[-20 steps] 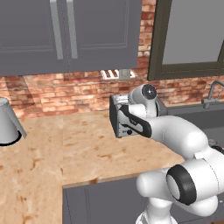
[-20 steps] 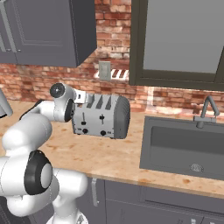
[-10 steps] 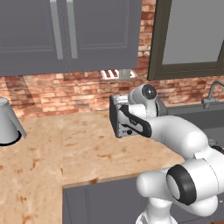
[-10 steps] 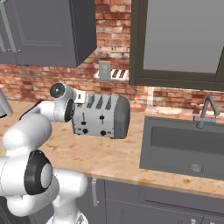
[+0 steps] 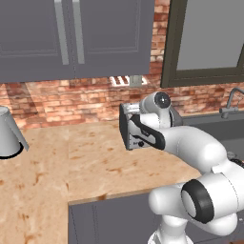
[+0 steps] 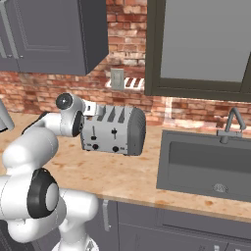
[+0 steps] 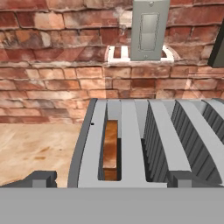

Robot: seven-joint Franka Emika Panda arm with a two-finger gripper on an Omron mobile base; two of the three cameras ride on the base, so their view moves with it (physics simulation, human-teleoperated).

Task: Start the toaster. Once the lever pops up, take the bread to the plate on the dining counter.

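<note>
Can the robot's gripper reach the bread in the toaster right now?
Probably yes: the open gripper hangs just above the toaster, and the bread sits in the left slot with nothing over it, though it sits low.

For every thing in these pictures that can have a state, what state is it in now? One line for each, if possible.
toaster: upright on the counter, one slot loaded, the other slots show nothing inside.
bread: standing low inside the left slot in the hand view.
end effector: open, fingertips either side of the loaded slot, holding nothing.
upper cabinet doors: closed.
sink: nothing visible in the basin.
</note>
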